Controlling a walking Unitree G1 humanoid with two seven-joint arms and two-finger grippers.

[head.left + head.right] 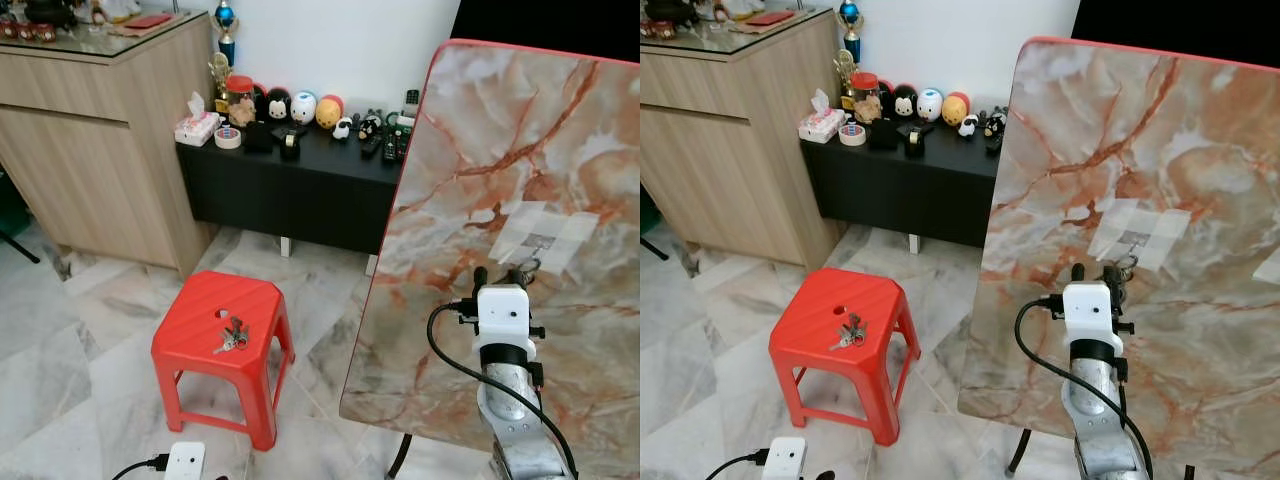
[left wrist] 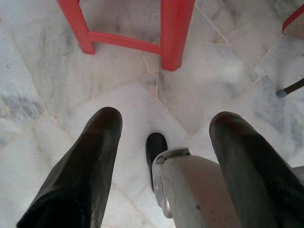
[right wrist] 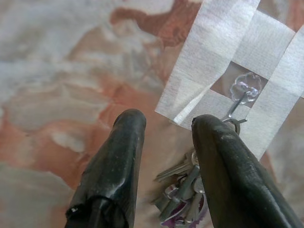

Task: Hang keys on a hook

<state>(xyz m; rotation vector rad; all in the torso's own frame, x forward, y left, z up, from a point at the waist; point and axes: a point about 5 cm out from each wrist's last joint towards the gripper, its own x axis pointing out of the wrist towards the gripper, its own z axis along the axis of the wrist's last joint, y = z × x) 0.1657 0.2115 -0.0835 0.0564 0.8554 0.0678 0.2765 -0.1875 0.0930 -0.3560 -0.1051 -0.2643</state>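
Right hand: spread apart, gripping nothing, hovering just before the marble board with the hung keys between its fingers.
Hung keys: dangling by their ring from the clear hook, taped to the board at about 1 o'clock of the fingers.
Step in hand: judging the ring seated, so backing straight off the board, keeping both fingers clear of the bunch and avoiding any sideways drag.
Risk: snagging the ring and lifting it off the hook.
Spare keys: lying on the red stool, at 9 o'clock of the board.
Left hand: hanging idle above the floor, fingers parted, grasping nothing.
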